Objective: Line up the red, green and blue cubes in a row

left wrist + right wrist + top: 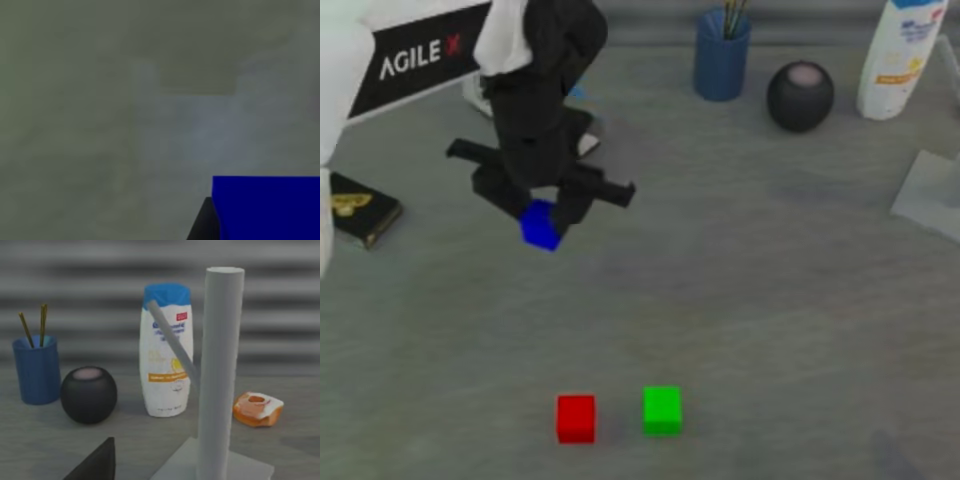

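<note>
Red cube (576, 417): resting on the table (790, 300) close to its near edge, a little left of centre. Untouched by either arm.

Green cube (662, 410): on the table just beside the red cube, on its right, a small gap between them; both lie about level with each other along the near edge, so a row is already begun.

Blue cube (540, 225): clenched in the left gripper (542, 215), well apart from the other two and farther back, left of centre. In the left wrist view the blue cube (267, 207) is seen against a dark finger (204, 222), with bare table behind it; it appears to be held clear of the surface, though this is judged, not certain.

Step in hand, as judged: the blue cube is to be carried to the near edge and set down in line with the pair. It would best be lowered beside an outer end of the pair, with a matching gap and its faces squared to theirs, and freed only once seated, so that neither neighbour is nudged.

Right gripper: not seen in the top view; whether its fingers are parted cannot be told.

Pen cup (721, 57): blue, upright near the far edge, holding a few thin sticks or pencils (33, 322) that rise above its rim.

Shampoo bottle (905, 55): white, blue-capped, upright at the far right corner; contents not visible.
</note>
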{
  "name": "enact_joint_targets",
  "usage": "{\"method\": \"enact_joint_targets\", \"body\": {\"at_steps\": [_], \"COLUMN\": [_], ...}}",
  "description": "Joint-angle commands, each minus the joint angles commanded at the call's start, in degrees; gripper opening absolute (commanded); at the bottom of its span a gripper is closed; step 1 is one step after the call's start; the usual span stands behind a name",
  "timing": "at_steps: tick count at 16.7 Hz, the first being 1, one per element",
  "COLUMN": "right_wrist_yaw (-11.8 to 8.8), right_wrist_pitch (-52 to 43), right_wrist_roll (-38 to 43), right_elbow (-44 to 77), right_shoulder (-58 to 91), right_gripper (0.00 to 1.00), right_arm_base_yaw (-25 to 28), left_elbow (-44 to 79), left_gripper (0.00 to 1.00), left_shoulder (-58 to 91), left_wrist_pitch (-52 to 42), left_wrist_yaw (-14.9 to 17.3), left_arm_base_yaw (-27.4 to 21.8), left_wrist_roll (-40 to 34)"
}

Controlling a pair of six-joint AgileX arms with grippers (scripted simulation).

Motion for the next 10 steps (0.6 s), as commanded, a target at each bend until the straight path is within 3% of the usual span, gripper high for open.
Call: {"method": "enact_joint_targets", "body": {"at_steps": [6, 10], "right_wrist_yaw": [0.0, 0.0], "right_wrist_pitch": [0.0, 0.0], "right_wrist_roll": [0.0, 0.0], "right_elbow": [0.0, 0.0], "right_shoulder": [0.0, 0.0], "right_gripper": [1.0, 1.0], "right_arm_base_yaw": [0.0, 0.0], "left_elbow": [4.5, 6.6], "left_gripper": [0.0, 0.0], "left_shoulder": [2.5, 2.4], "left_wrist_pitch": [-3.9, -5.2], "left_wrist_yaw": [-0.7, -1.3], "left_arm_base_yaw": [-18.8, -29.0], "left_wrist_roll": [-33.3, -49.8]}}
